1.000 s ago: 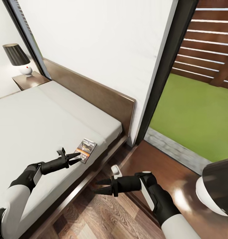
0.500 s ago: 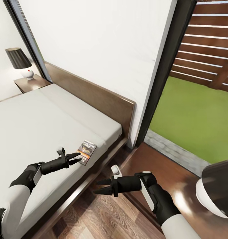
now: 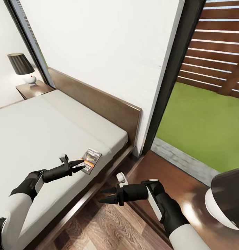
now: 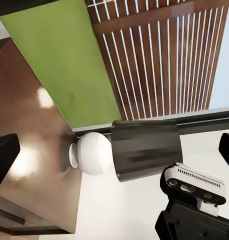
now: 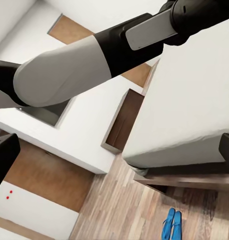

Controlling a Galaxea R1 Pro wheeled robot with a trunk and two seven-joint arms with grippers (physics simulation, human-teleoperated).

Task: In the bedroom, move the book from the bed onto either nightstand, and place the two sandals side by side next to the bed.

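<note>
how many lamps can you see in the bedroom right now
2. One lamp stands on the far nightstand beyond the bed. The other lamp stands on the near nightstand at the robot's right. Others may be out of view.

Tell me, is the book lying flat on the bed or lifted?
Flat. The book lies cover-up on the bed near its edge; the open left gripper only overlaps its near end in the head view.

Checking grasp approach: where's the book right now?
In the head view the book lies flat on the bed, near the mattress edge closest to the robot, partly behind the tips of the left gripper.
</note>
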